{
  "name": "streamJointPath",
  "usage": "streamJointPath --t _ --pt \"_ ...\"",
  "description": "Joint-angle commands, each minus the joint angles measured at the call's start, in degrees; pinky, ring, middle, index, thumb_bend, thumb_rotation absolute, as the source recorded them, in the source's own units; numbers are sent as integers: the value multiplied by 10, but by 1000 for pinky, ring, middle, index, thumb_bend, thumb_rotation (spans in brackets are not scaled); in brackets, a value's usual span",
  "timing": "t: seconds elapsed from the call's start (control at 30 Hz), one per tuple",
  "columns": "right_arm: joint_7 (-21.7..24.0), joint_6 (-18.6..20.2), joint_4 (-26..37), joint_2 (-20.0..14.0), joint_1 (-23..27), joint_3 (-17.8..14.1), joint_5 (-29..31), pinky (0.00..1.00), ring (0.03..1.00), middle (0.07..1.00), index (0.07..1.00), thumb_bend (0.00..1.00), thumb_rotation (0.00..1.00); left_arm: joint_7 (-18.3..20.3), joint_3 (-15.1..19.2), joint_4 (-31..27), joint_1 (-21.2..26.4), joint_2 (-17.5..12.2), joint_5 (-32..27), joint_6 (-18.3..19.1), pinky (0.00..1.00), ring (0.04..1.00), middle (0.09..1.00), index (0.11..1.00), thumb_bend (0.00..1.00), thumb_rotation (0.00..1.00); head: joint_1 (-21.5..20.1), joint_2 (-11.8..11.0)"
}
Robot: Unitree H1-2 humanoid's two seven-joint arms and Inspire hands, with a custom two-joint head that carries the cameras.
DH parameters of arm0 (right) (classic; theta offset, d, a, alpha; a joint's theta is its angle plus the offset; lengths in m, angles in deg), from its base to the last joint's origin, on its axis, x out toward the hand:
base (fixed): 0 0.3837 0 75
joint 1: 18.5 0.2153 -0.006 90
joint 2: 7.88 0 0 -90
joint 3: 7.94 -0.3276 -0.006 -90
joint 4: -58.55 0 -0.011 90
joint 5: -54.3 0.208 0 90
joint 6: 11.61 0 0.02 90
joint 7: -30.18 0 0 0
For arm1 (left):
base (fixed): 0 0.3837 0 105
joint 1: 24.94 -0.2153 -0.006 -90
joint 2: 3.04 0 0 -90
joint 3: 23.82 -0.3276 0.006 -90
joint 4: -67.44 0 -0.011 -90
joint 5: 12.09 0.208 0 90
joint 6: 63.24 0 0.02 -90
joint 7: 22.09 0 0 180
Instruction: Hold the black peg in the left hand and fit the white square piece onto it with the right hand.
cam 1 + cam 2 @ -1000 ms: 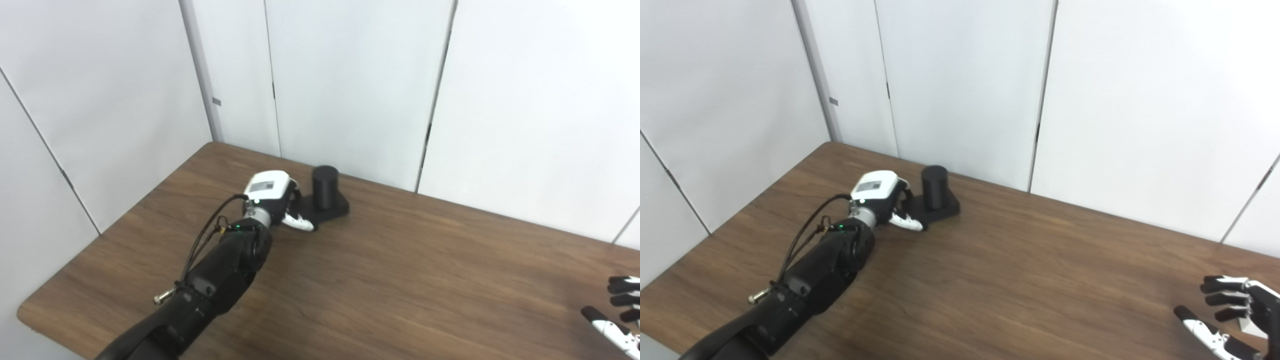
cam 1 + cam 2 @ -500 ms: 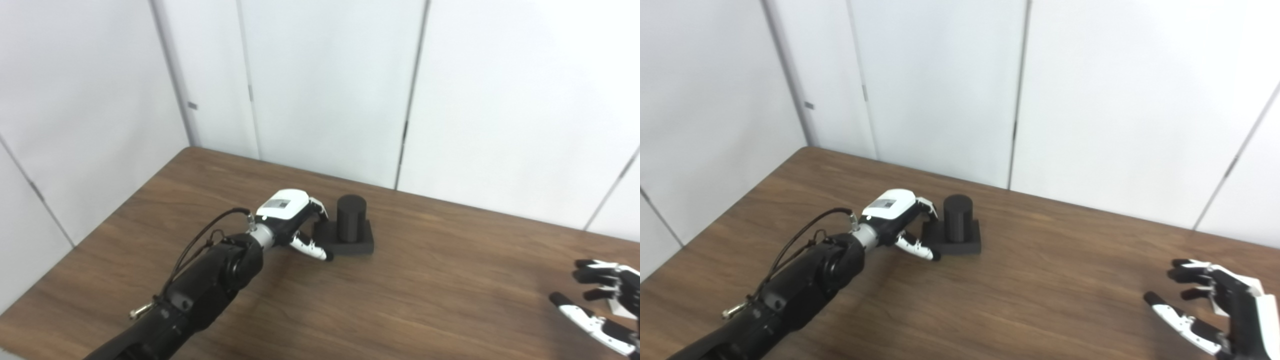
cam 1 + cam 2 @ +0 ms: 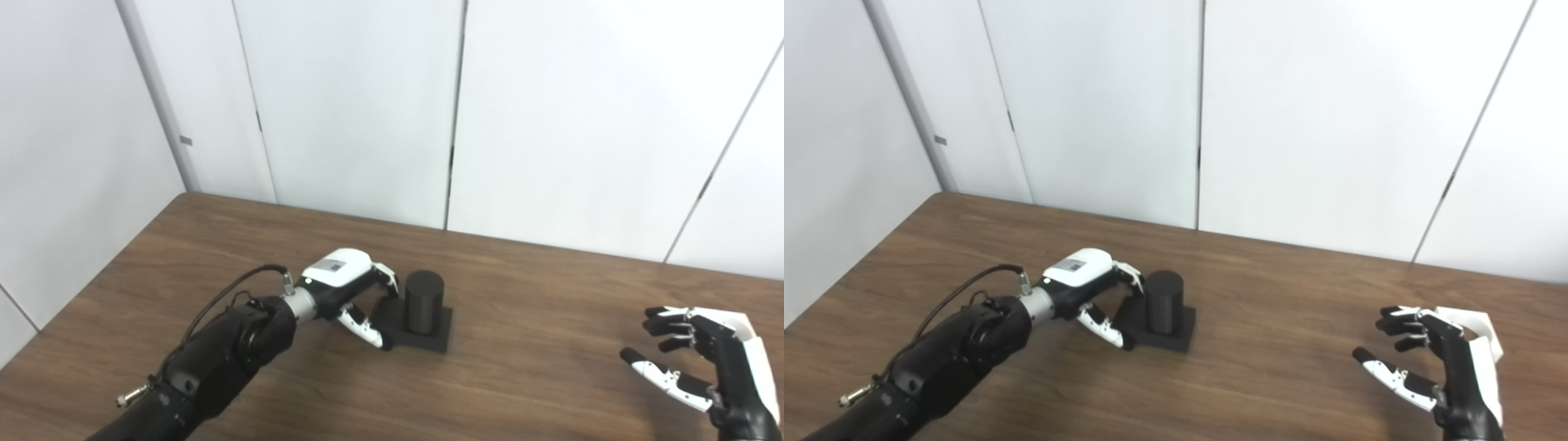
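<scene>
Left hand [image 3: 343, 288] sat at the near-left edge of the black peg [image 3: 423, 302], fingers curled round its base, thumb at the near corner; firm grip couldn't be confirmed. Vs 1 s earlier, camera had panned right; peg's base looked turned more square-on. Peg stood upright on the table [image 3: 520, 392], long axis vertical. Right hand [image 3: 1439, 367] hovered far right, fingers spread, holding nothing, w/ white square piece [image 3: 1479, 327] just behind.

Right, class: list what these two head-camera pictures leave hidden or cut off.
- White square piece: both views, mostly hidden behind the open right hand; hole unseen.
- Left hand: its fingers sit by the black cylindrical peg's flat base; contact unclear.
- Right forearm: cut off by the bottom edge.
</scene>
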Motion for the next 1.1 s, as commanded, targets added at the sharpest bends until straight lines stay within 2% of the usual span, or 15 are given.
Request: streamJointPath --t 0.0,0.23,0.4,0.47,0.6,0.7,0.8,0.93,0.97,1.0,1.07 --pt "-16 -36 4 -3 21 0 -8 469 579 658 492 501 124 58 -52 -14 -28 25 36 -4 712 839 820 494 517 78 0 0" --pt "-21 -34 -2 3 25 5 -24 473 581 657 493 502 128 76 -101 -49 -32 28 105 17 765 841 834 494 517 81 -34 6" --pt "-19 -34 7 6 26 8 -31 481 588 657 494 502 132 90 -122 -52 -30 28 136 26 764 848 819 494 518 84 -65 7" --pt "-7 -29 20 -3 25 12 -36 479 585 659 495 502 132 95 -130 -51 -31 28 147 34 771 851 817 494 518 85 -84 5" --pt "41 -19 59 -45 23 19 -37 488 589 667 495 506 127 100 -139 -47 -31 21 158 38 788 866 824 495 518 85 -124 1" --pt "67 -5 82 -71 27 17 -37 499 609 685 495 511 125 89 -135 -40 -35 17 151 30 797 864 824 495 520 82 -148 -3" --pt "95 17 110 -115 39 6 -49 490 597 684 495 511 121 73 -134 -30 -35 10 154 18 788 862 824 494 520 82 -162 -8" --pt "131 71 139 -164 63 3 -127 507 614 697 496 513 125 62 -131 -23 -35 2 152 7 780 860 824 495 520 83 -206 -20" --pt "145 85 143 -178 71 4 -147 511 626 710 605 620 78 64 -130 -23 -35 0 150 7 790 863 829 495 520 83 -214 -23" --pt "158 98 146 -190 78 5 -159 514 638 727 667 680 55 66 -129 -23 -35 -2 149 6 800 866 833 495 520 82 -222 -25" --pt "187 127 146 -208 95 9 -182 528 674 773 727 734 35 59 -126 -19 -37 -6 146 -1 802 864 832 495 520 81 -242 -32"
